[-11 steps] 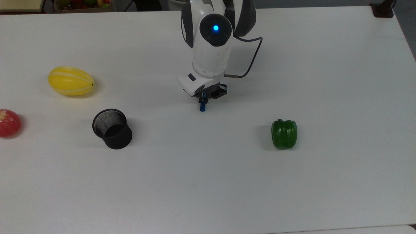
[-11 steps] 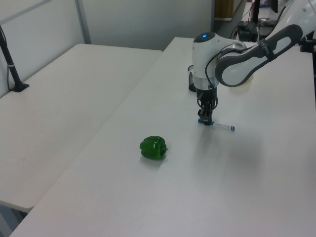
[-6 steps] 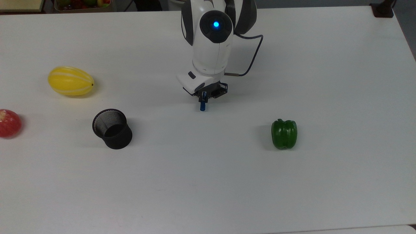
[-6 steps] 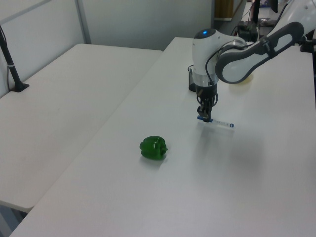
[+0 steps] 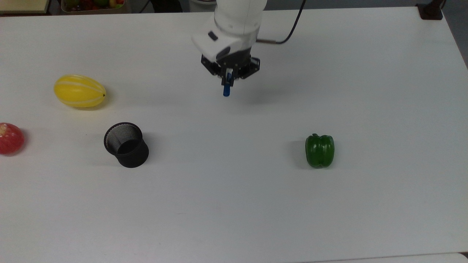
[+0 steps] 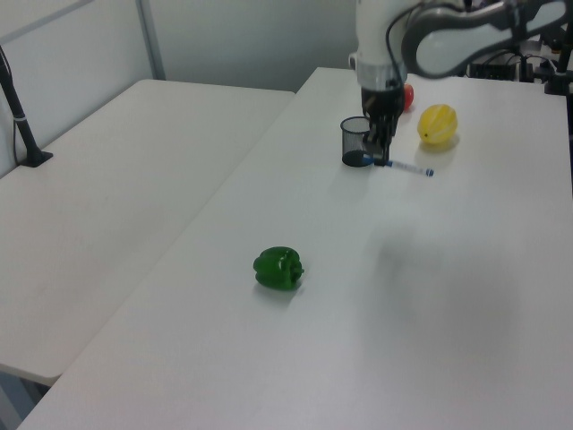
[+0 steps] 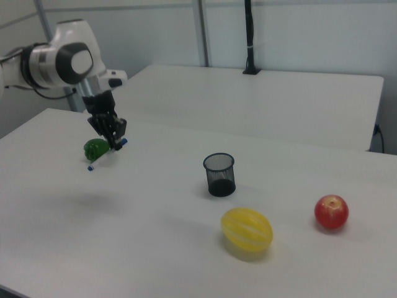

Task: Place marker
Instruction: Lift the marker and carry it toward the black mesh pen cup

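Since a second ago the arm point(image 5: 237, 18) has risen, carrying the marker point(image 6: 405, 167) clear of the table point(image 5: 234, 204); earlier the pen hung just above or on the surface near the table's middle. Now the gripper point(image 5: 229, 77) is closed on the marker near its blue cap point(image 5: 226, 89), and the pen is held roughly level in the air. In the left view the white barrel sticks out to the left view's right of the fingers, ending in a small blue tail. In the right view the gripper point(image 7: 116, 144) holds the marker point(image 7: 104, 156) tilted, its tail low toward the right view's left, in front of the pepper point(image 7: 95, 149).

On the table, the black mesh cup point(image 5: 126, 144) stands upright, well apart from the gripper toward the top view's left. The yellow melon point(image 5: 79, 91) lies farther to the top view's left, and the red apple point(image 5: 11, 138) sits at the top view's left edge. The green pepper point(image 5: 320, 150) rests toward the top view's right, apart from everything else.
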